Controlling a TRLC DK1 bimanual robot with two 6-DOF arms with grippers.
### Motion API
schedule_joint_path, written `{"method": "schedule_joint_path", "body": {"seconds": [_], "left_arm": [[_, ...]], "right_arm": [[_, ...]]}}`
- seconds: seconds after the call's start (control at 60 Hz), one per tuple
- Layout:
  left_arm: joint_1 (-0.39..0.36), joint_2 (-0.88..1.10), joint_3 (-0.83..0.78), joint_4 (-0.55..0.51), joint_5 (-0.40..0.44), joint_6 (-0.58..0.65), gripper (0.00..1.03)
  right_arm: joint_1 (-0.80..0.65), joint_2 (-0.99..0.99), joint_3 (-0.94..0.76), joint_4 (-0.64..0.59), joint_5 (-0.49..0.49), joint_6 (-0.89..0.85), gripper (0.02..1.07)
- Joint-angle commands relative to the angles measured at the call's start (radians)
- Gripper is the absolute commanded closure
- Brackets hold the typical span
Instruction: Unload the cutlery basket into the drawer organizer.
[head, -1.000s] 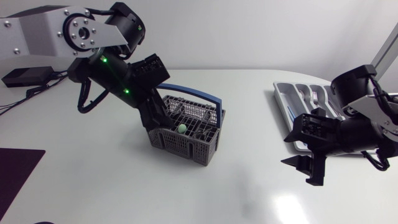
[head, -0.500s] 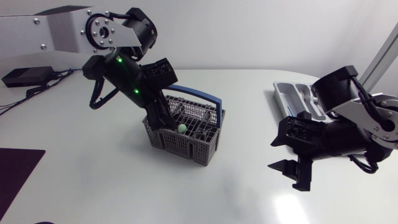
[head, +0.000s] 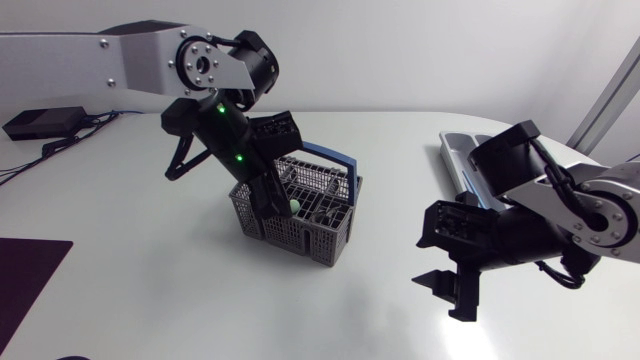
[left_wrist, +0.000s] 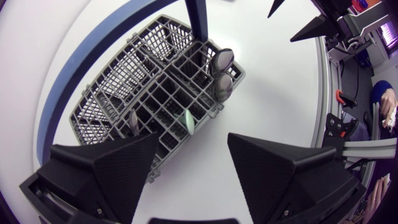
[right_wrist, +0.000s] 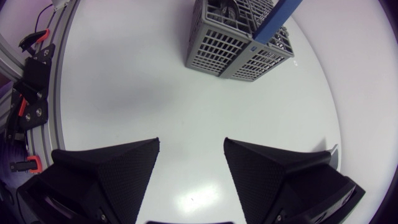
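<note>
Reader: Where do the task's things lie?

Legend: Head view. The cutlery basket (head: 300, 210) stands just toward 9 o'clock of the middle of the table (head: 150, 290), with its blue handle (head: 322, 158) arched across it. The drawer organizer (head: 452, 158) lies at the 3 o'clock side, well apart from the basket and largely hidden behind the right arm (head: 560, 200).

Reader: And the two pincers?

Legend: The left gripper (left_wrist: 193, 135) hangs over the basket's 9 o'clock end with its fingers spread wide and nothing between them. The right gripper (right_wrist: 191, 142) hovers over bare tabletop at about 4 o'clock from the basket, equally wide and empty.

Reader: Which step is in hand, and how is it done well?

Legend: By judgement, a pick from the basket. A green-tipped piece (left_wrist: 188, 118) stands in a cell just ahead of the left fingers. Two spoons (left_wrist: 222, 68) stand bowl-up in the end cell beside the handle's foot.
- Centre the fingers on one piece only.
- Come down straight, so that neither wedge catches the grid wall.
- Close on the exposed top of the piece.
- Lift vertically until it clears its cell, and only then swing toward 3 o'clock.
- Keep clear of the handle.

The basket looks light, so a snagged piece could drag or tip it. The organizer may lie beyond easy left-arm reach, so a handover to the right gripper seems plausible.
</note>
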Motion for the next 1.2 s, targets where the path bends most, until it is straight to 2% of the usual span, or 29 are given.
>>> {"method": "schedule_joint_path", "body": {"seconds": [0.0, 0.133, 0.283, 0.467, 0.583, 0.783, 1.183], "left_arm": [[-0.010, 0.023, 0.027, -0.018, -0.007, -0.015, 0.31], [-0.013, 0.032, 0.038, -0.018, -0.007, -0.019, 0.43], [-0.018, 0.049, 0.041, -0.015, -0.007, -0.025, 0.43], [-0.022, 0.075, 0.045, -0.015, -0.005, -0.042, 0.50], [-0.018, 0.083, 0.048, -0.009, 0.005, -0.051, 0.63], [-0.016, 0.092, 0.044, 0.006, 0.019, -0.073, 0.74], [-0.001, 0.106, 0.050, 0.038, 0.042, -0.150, 0.81]], "right_arm": [[0.013, 0.013, -0.026, 0.009, 0.008, 0.032, 0.31], [0.028, 0.011, -0.037, 0.015, 0.008, 0.046, 0.31], [0.058, 0.005, -0.042, 0.031, 0.009, 0.077, 0.31], [0.104, 0.004, -0.045, 0.075, 0.008, 0.156, 0.31], [0.139, 0.001, -0.054, 0.106, 0.008, 0.201, 0.31], [0.160, -0.001, -0.052, 0.117, 0.008, 0.221, 0.31], [0.193, -0.022, -0.059, 0.117, 0.020, 0.244, 0.31]]}}
